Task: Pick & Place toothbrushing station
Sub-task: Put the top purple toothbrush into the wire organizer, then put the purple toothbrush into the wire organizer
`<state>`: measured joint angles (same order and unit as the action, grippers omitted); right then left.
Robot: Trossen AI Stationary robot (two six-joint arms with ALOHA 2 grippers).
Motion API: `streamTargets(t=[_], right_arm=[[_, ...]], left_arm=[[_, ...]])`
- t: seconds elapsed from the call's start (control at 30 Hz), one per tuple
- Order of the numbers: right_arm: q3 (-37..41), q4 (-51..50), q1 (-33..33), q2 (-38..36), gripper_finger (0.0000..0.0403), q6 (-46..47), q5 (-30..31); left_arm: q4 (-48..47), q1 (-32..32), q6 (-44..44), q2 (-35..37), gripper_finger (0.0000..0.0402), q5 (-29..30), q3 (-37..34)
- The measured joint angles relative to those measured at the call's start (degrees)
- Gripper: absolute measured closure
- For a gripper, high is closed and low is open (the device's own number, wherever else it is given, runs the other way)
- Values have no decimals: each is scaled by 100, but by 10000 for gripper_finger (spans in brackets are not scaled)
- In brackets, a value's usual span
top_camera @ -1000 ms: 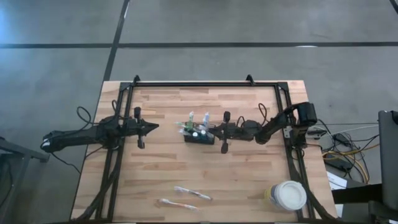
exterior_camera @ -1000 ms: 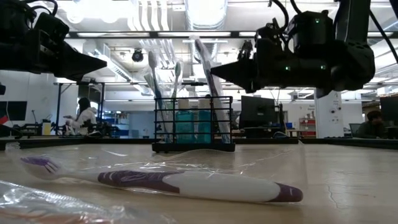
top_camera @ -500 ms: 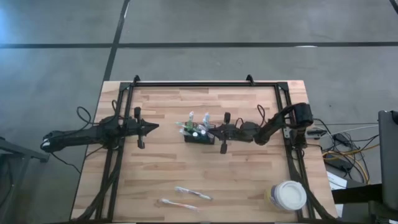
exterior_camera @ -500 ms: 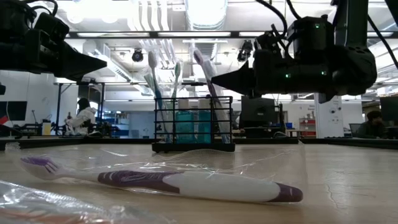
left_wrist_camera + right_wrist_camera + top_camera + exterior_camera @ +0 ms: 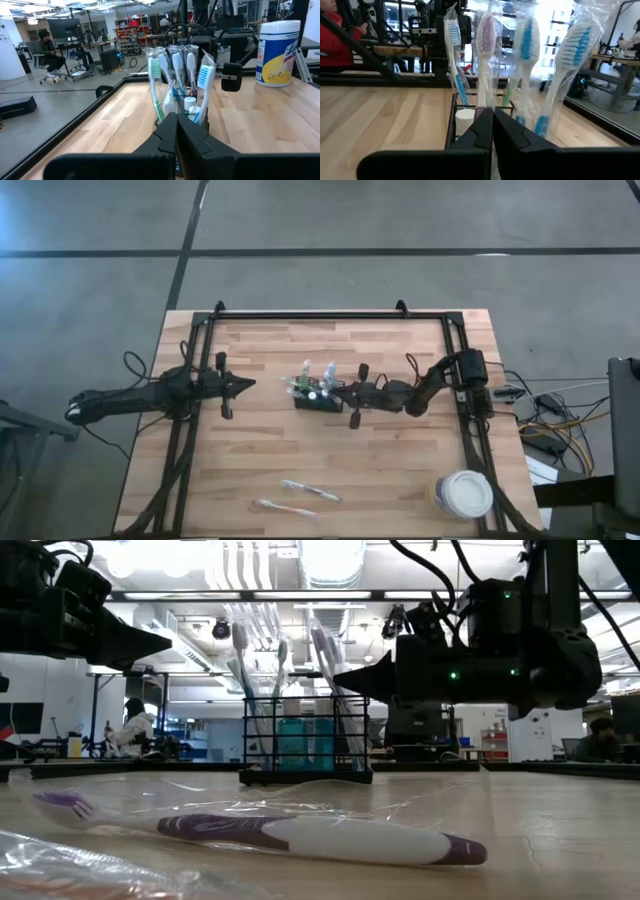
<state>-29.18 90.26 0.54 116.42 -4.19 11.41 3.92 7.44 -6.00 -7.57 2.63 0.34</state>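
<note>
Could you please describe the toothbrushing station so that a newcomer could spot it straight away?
Look to the middle of the wooden table, between the two arms. There stands the toothbrushing station, a small black mesh caddy holding upright wrapped toothbrushes, unlike the round white tub.

Toothbrushing station: lower part hidden behind right gripper. Wrapped toothbrushes: wrapper tops partly cut off in the right wrist view.

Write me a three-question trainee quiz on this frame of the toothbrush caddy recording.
1. True or false: the right claw is shut, right beside the toothbrushing station.
2. Where is the white tub? A) the table's near right corner B) inside the caddy
3. How many wrapped toothbrushes lie flat on the table?
Key: 1 true; 2 A; 3 two.
</note>
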Motion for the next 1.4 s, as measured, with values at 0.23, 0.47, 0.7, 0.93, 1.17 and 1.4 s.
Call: streamTargets(t=[0.23, 0.47, 0.7, 0.93, 1.17, 1.4], right_arm=[[71, -70, 9, -179, 394, -50, -138], [135, -709, 27, -689, 351, 288, -134], [135, -1671, 37, -1607, 270, 299, -118], [137, -2546, 200, -2544, 232, 98, -91], [-64, -3590, 652, -3267, 240, -90, -77], [-1164, -6191, 1139, -3467, 303, -89, 147]], left_arm=[[-2, 0, 0, 0, 392, 1, 0], [-7, 2, 0, 0, 392, 0, 0], [-7, 5, 0, 0, 392, 0, 0], [-7, 4, -3, 0, 392, 2, 0], [-8, 4, -4, 0, 392, 2, 0], [20, 4, 19, -1, 392, 15, 0]])
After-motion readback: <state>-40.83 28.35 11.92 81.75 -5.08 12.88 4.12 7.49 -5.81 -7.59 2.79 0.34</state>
